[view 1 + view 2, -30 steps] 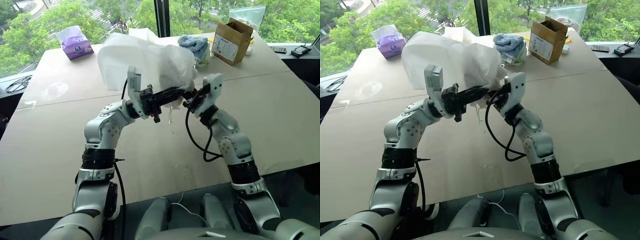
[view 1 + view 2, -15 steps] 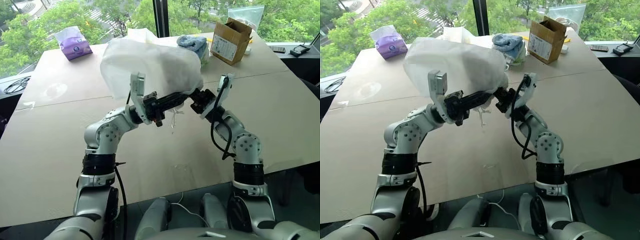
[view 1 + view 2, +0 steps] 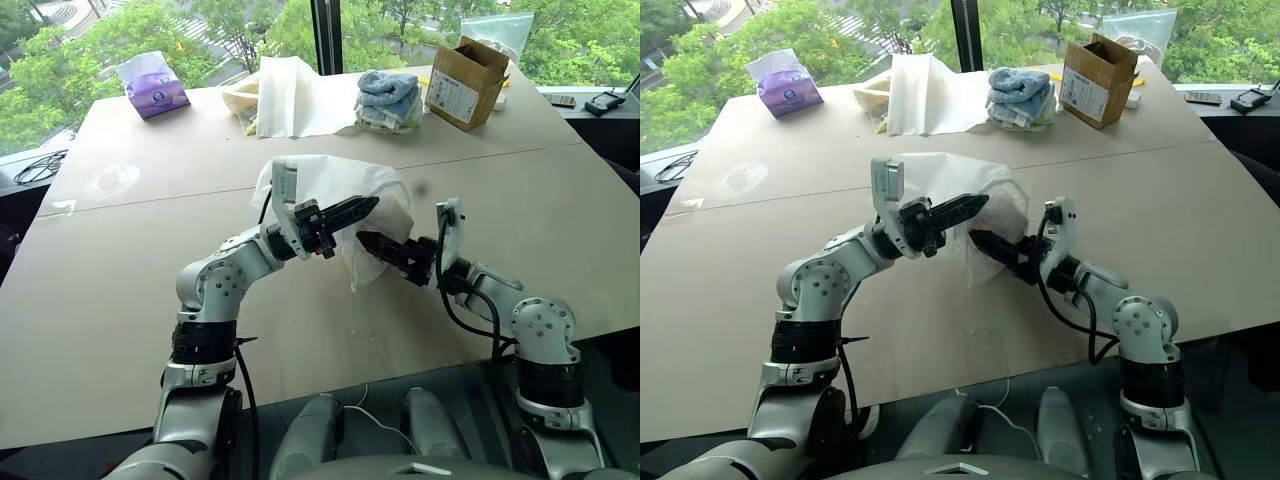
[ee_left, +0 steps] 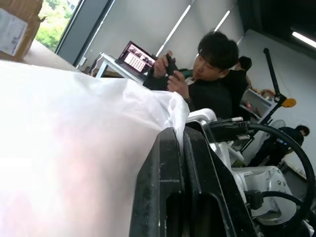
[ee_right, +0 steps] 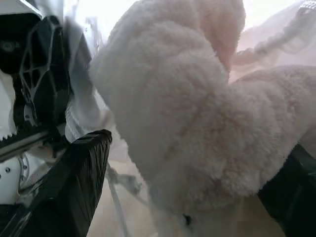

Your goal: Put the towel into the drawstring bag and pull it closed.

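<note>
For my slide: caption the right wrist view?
Fluffy cream-white terry towel between the open right pincer fingers.

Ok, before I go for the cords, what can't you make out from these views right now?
- Towel: in the head views the drawstring bag covers it, so how far inside it sits is unclear.
- Cords: too thin to pick out in the head views, blurred in the right wrist view.
- Bag mouth: hidden behind the left gripper, shut on the fabric, and the open right gripper.
- Towel's logo and loop: not discernible.
</note>
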Robot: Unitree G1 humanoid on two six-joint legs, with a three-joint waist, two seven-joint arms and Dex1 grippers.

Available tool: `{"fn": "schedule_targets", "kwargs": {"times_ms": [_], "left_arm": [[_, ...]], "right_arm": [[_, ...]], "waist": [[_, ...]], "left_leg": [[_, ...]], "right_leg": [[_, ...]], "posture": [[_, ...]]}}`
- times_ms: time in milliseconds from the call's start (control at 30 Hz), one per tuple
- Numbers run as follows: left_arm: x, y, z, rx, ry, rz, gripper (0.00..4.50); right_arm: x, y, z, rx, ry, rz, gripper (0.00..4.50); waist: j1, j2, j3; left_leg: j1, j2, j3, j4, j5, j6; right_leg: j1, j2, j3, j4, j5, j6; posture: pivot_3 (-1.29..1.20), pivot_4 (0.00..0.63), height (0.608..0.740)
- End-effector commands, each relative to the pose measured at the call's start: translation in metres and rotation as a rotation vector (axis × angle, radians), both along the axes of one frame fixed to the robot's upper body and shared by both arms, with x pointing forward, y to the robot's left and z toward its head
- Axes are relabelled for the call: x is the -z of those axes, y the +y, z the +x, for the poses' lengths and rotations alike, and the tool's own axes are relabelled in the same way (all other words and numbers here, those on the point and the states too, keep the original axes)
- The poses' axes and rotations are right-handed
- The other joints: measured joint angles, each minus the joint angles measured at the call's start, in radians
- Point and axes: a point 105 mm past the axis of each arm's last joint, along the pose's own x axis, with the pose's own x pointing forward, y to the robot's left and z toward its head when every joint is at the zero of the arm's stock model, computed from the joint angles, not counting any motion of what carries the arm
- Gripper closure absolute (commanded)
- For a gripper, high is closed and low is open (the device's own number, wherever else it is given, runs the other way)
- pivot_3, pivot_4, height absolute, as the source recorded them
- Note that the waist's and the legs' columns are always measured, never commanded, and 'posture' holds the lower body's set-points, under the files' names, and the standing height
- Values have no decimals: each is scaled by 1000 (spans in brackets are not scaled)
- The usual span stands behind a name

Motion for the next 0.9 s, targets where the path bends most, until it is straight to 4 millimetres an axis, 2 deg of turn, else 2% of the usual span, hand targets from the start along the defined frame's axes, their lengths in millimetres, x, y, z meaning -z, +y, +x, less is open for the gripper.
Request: {"fn": "schedule_targets", "kwargs": {"times_ms": [33,67,167,267,433,600,900], "left_arm": [[-7,3,2,-8,-38,-3,4500],[-6,3,3,-7,-38,-1,4500],[-5,4,4,-5,-37,4,4500],[0,6,3,1,-38,28,4500],[8,9,-5,60,-46,78,4500],[10,7,-13,131,-37,78,4500],[12,-1,-23,205,-15,73,4500]], "right_arm": [[-14,3,-8,-38,-92,-6,30],[-14,3,-8,-38,-99,-9,30],[-11,2,-8,-37,-96,-26,791],[-5,-1,-7,-22,-88,-45,2228],[-24,-6,0,20,-97,86,4444],[-38,-4,13,37,-72,222,4444],[-29,29,16,-68,-29,226,4444]], "waist": [[0,0,0],[0,0,0],[3,0,0],[11,0,0],[13,0,0],[12,0,0],[9,0,0]], "left_leg": [[0,0,0,0,0,0],[0,0,0,0,0,0],[0,0,0,0,0,0],[0,0,0,0,0,0],[0,0,0,0,0,0],[0,0,0,0,0,0],[0,0,0,-1,0,0]], "right_leg": [[0,0,0,0,0,0],[0,0,0,0,0,0],[0,0,0,0,0,0],[0,0,0,0,0,0],[0,0,0,0,0,0],[0,0,0,0,0,0],[0,0,0,0,0,0]], "posture": [[0,150,740],[0,150,740],[0,150,740],[0,150,740],[0,150,740],[0,150,740],[0,150,740]]}}
